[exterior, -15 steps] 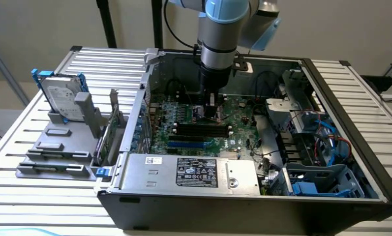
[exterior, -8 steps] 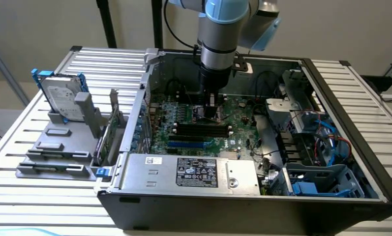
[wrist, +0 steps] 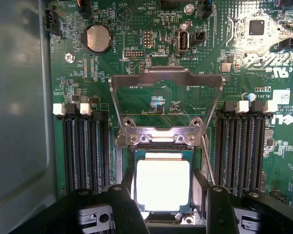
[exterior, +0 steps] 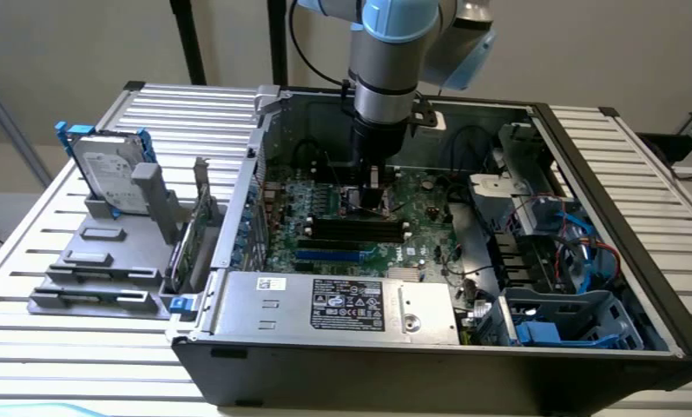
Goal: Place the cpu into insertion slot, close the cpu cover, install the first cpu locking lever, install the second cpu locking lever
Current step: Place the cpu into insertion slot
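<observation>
Fingers [wrist: 123,209] spread wide, I count two, one either side of the single cpu [wrist: 162,184], gripping nothing. That chip lies flat in the insertion slot [wrist: 161,147]; its near edge is in view between the finger bodies. One cpu cover [wrist: 166,78] stands hinged open beyond it. Two banks of memory slots [wrist: 85,146] flank the socket closely, leaving little side room.

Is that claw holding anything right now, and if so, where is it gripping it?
Nothing, it seems. The claw stands open, its fingers either side of the square chip, which lies flat in its socket.
</observation>
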Robot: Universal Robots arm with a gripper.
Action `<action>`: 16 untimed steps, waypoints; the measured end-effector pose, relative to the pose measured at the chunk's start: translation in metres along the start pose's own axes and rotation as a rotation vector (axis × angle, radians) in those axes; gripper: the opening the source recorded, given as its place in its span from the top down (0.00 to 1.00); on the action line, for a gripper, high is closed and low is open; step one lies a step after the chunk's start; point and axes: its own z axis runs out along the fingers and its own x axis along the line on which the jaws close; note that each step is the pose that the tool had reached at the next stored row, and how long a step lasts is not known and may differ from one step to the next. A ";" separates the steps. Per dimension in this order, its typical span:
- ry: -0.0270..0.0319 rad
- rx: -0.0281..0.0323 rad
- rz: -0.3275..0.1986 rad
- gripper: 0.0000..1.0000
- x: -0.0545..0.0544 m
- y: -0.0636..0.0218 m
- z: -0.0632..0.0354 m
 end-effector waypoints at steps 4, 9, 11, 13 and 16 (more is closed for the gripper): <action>0.0001 0.0000 0.000 0.45 0.001 -0.0001 0.0002; -0.0001 0.0002 0.000 0.45 0.001 -0.0001 0.0006; -0.0001 0.0002 0.000 0.45 0.001 -0.0001 0.0008; 0.0000 0.0001 0.000 0.45 0.001 -0.0001 0.0010; -0.0001 0.0002 0.000 0.45 0.001 -0.0001 0.0011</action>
